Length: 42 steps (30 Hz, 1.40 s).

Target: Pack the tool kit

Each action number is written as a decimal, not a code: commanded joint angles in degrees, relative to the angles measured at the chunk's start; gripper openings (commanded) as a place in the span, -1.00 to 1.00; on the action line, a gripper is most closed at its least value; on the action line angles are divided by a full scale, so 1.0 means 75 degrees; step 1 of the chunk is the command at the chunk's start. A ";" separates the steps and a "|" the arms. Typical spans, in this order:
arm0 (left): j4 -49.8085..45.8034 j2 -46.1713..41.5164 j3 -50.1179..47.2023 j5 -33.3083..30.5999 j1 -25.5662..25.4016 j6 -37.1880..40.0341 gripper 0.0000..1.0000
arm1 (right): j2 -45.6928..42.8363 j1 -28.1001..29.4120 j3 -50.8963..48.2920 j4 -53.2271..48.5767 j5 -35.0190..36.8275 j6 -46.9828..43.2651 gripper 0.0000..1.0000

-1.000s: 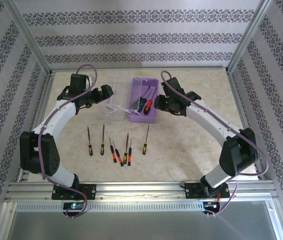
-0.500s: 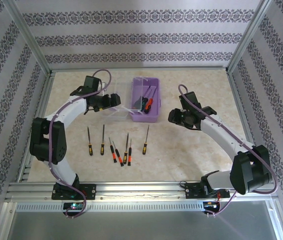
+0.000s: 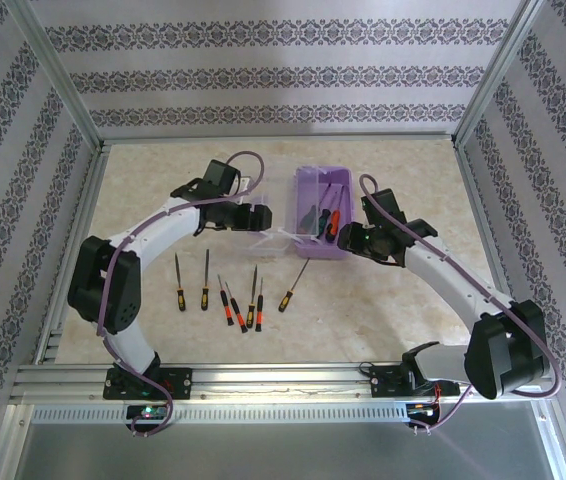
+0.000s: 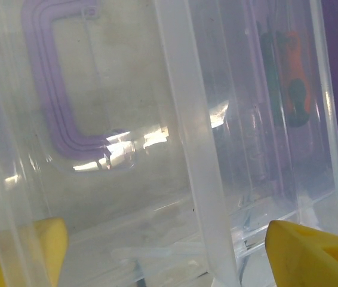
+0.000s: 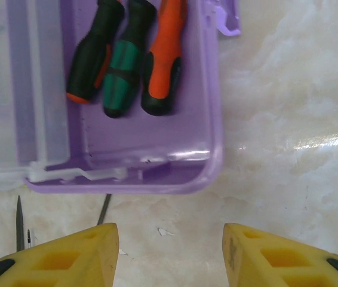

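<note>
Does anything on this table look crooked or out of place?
The rightmost loose screwdriver lies slanted, its tip pointing at the purple box's near edge, while the other loose ones are roughly lined up. Nothing looks spilled or broken.

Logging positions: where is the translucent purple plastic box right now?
Top view: the translucent purple plastic box sits just right of table centre, beyond the loose screwdrivers, with the right end effector at its near right corner.

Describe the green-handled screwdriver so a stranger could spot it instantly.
On the table, find the purple box. Three screwdrivers lie inside; the green-handled screwdriver is the middle one, between the black-handled screwdriver and the orange-handled screwdriver.
</note>
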 commanded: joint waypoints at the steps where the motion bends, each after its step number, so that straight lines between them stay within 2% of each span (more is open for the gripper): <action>1: -0.0264 0.0017 0.0154 -0.0027 -0.0218 0.0197 0.77 | -0.0252 0.0006 -0.0014 -0.0235 0.0079 -0.0003 0.00; 6: -0.0322 -0.0306 0.0183 -0.0513 -0.0177 -0.0038 1.00 | -0.0585 0.0185 -0.0027 -0.0649 0.0551 0.0478 0.00; 8: -0.0348 -0.0579 0.0183 -0.0755 -0.0115 -0.0114 0.99 | -0.0787 0.0505 -0.0191 -0.0740 0.0922 0.0940 0.02; 13: -0.0464 -0.1541 0.0054 -0.1787 0.0382 -0.0499 0.99 | -0.1336 0.1829 -0.0706 -0.0837 0.2098 0.2333 0.08; 16: -0.0241 -0.2209 -0.0310 -0.2081 0.1022 -0.1001 0.99 | -0.1241 0.2729 -0.0922 -0.0798 0.2536 0.3216 0.13; 19: 0.0144 -0.2739 -0.0730 -0.2052 0.1683 -0.1561 0.99 | -0.0802 0.3419 -0.0955 -0.0674 0.2847 0.3802 0.19; 22: 0.0376 -0.2883 -0.0869 -0.1737 0.2033 -0.1740 0.99 | -0.0131 0.3890 -0.0767 -0.0482 0.2942 0.4167 0.27; 34: 0.0387 -0.2669 -0.0820 -0.1293 0.2113 -0.1819 0.99 | 0.2610 0.4947 0.1053 -0.0374 0.2936 0.4567 0.54; 38: 0.0422 -0.2706 -0.0835 -0.1240 0.2124 -0.1823 0.99 | 0.3329 0.4984 0.1473 -0.0461 0.2889 0.4544 0.53; 42: 0.0422 -0.2715 -0.0837 -0.1281 0.2122 -0.1797 0.99 | 0.3756 0.5013 0.1604 -0.0552 0.2776 0.4625 0.39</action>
